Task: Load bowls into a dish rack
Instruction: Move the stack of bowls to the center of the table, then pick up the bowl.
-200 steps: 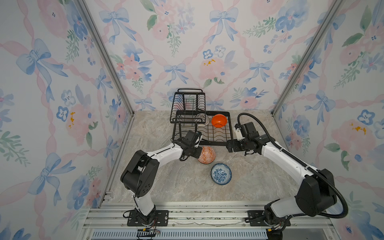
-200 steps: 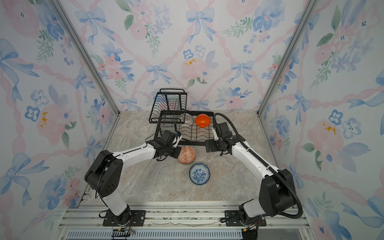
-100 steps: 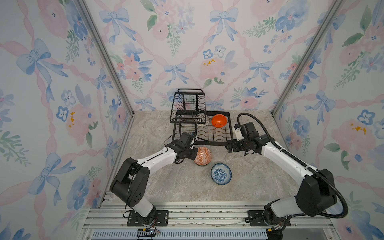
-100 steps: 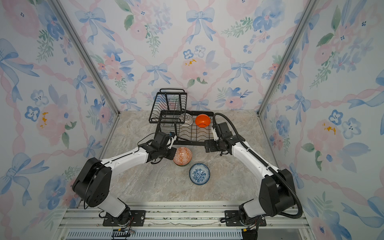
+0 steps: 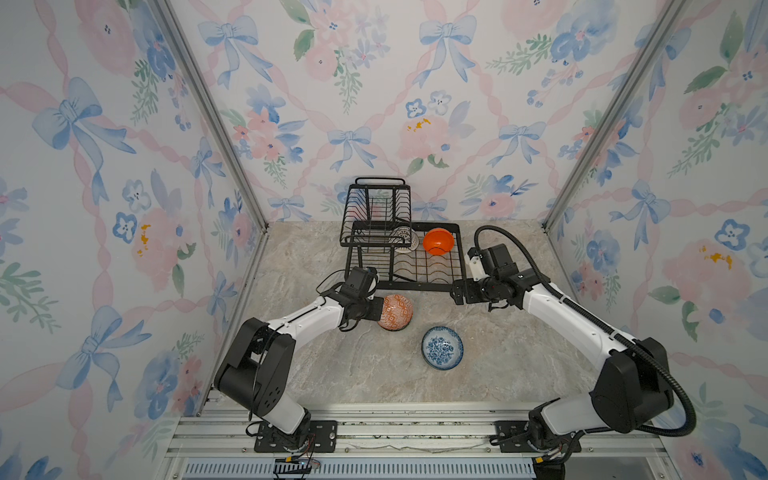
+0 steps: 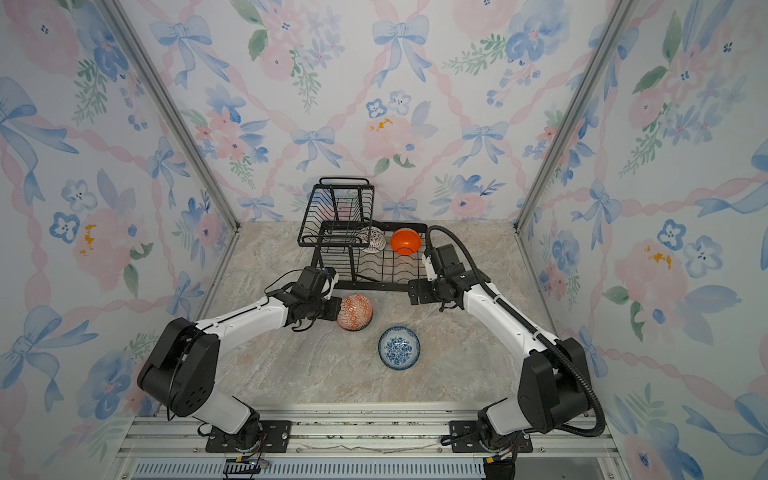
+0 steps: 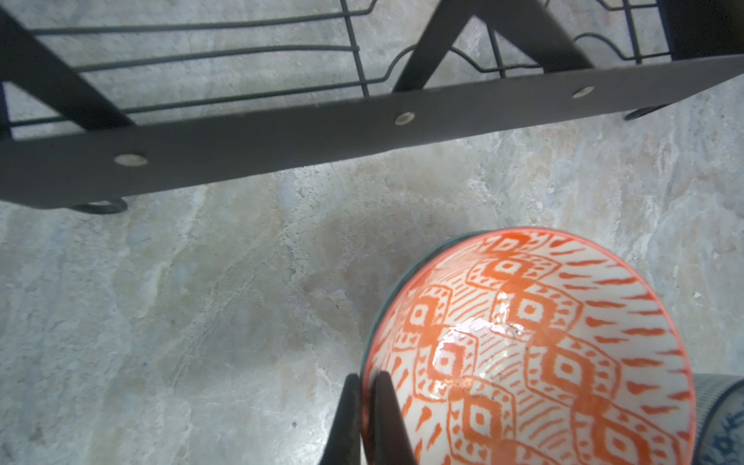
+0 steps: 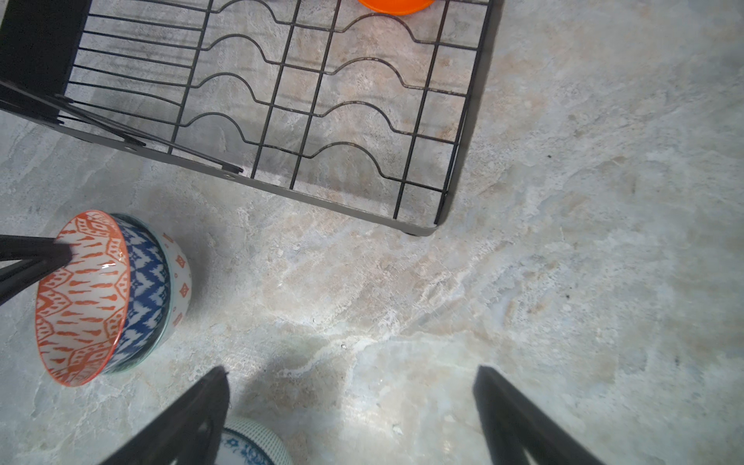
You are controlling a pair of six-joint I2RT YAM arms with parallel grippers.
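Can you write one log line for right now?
left pincer: shut on rim of orange-and-white geometric ceramic bowl; right pincer: open; black wire dish rack: orange bowl, white-lattice bowl; table: blue-and-white floral bowl

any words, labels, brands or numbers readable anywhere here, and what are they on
No text can be read anywhere.
On the black wire dish rack: bare metal and rivets, no label.
On the orange-and-white geometric ceramic bowl and the blue-and-white floral ceramic bowl: painted patterns only, no letters.
On the white left arm and the right arm: any marking is too small to read.
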